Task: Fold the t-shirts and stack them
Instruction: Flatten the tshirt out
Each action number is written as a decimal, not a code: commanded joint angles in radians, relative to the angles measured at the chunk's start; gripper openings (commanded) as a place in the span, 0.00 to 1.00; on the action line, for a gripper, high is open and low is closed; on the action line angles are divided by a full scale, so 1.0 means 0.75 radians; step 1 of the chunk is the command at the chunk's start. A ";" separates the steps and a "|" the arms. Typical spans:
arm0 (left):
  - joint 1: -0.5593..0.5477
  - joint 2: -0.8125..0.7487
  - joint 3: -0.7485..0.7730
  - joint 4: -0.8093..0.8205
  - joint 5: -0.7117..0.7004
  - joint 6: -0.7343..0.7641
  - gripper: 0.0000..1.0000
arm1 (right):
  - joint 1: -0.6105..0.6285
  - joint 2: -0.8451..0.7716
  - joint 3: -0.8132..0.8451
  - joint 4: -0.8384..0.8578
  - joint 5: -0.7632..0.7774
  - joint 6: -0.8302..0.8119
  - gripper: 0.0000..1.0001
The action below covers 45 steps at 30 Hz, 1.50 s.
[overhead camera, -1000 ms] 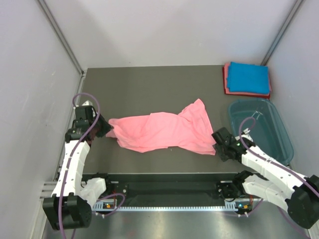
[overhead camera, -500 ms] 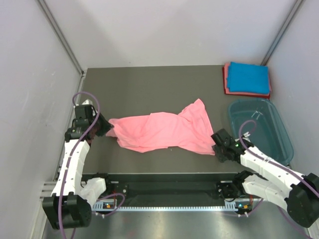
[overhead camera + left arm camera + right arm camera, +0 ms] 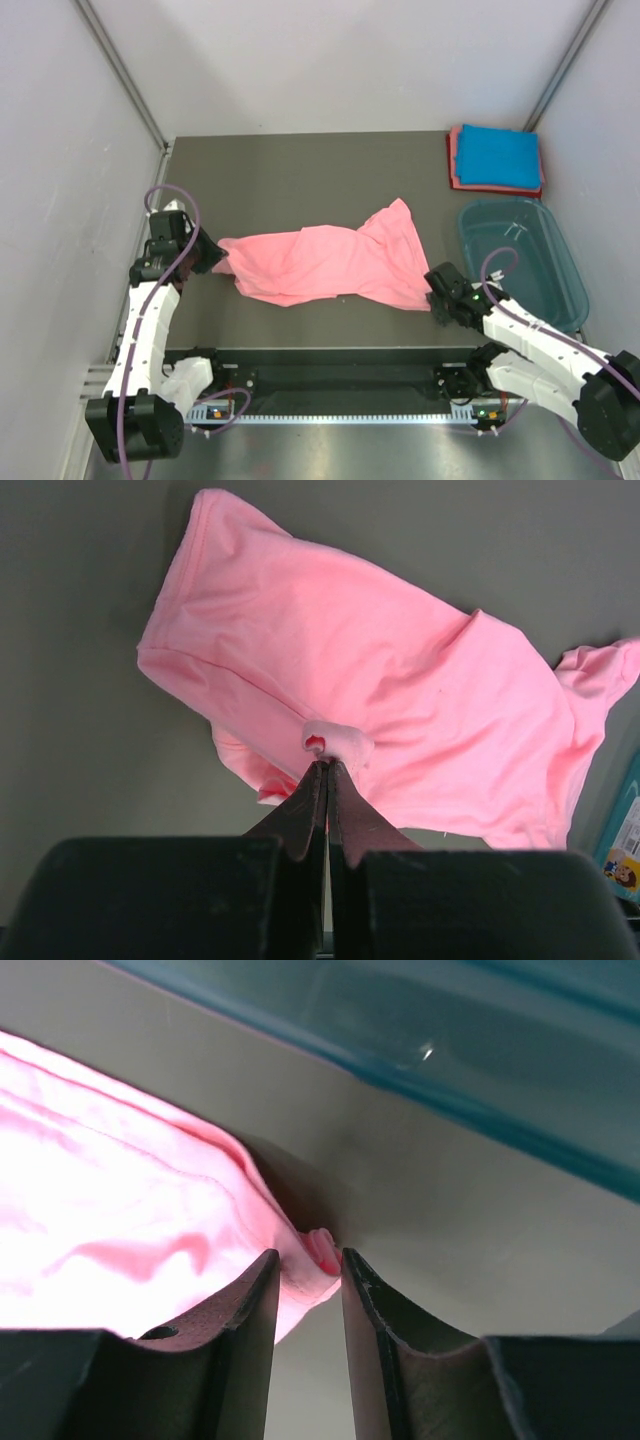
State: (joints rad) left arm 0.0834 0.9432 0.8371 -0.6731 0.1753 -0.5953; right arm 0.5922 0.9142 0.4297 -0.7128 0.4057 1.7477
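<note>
- On the middle of the table [image 3: 300, 165]: one pink shirt [image 3: 320, 262], unfolded and rumpled. It lies crosswise, with its wider end toward the right.
- At the shirt's left end: left gripper [image 3: 327, 765], clenched on a small bunch of cloth. We count this end as secured.
- At the shirt's near right corner: right gripper [image 3: 307, 1256], jaws apart with the hem corner lying between them. They are not yet pressed on it, so we count this end as unsecured.
- At the far right corner of the table: one blue shirt [image 3: 497, 155], folded flat on a pink shirt and a dark red one [image 3: 453, 165]. We take this for the stack that the pink one is to join.
- Between that stack and the right gripper: one tub [image 3: 520, 265], its near wall just beside the gripper.
- Step in hand, by our reckoning: taking a second hold so that the shirt can be drawn flat before folding.
- To do it well:
  - We would seat the hem deep between the jaws before they clamp, since a hold on the bare edge may slip.
  - We would then draw both ends apart evenly and low over the table.
  - We would keep the pull gentle, because the left hold is only a small bunch.
  - We would keep the right arm clear of the tub wall.
</note>
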 commanded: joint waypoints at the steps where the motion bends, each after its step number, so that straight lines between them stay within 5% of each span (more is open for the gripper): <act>1: 0.001 -0.032 0.017 0.063 0.010 0.002 0.00 | -0.014 -0.012 -0.006 0.054 0.073 0.028 0.32; 30: 0.001 -0.065 0.005 0.081 0.016 -0.047 0.00 | 0.000 0.037 0.061 0.128 0.120 -0.056 0.23; 32: 0.001 -0.069 -0.003 0.083 0.008 -0.051 0.00 | 0.002 0.031 0.055 0.130 0.122 -0.054 0.18; 34: 0.001 -0.063 0.019 0.090 -0.009 -0.061 0.00 | 0.004 0.002 0.083 0.088 0.150 -0.068 0.00; 36: 0.001 -0.049 0.062 0.090 -0.029 -0.069 0.00 | 0.002 -0.063 0.132 0.040 0.250 -0.113 0.00; 41: 0.001 0.035 0.376 0.077 -0.113 -0.120 0.00 | -0.002 -0.223 0.537 0.116 0.612 -0.648 0.00; 45: 0.001 0.086 0.679 0.022 -0.182 -0.123 0.00 | -0.008 -0.203 0.925 0.271 0.707 -1.169 0.00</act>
State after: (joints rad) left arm 0.0834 1.0134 1.1999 -0.6853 0.0982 -0.6701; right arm 0.5930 0.7773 0.9401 -0.6243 0.7536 1.2377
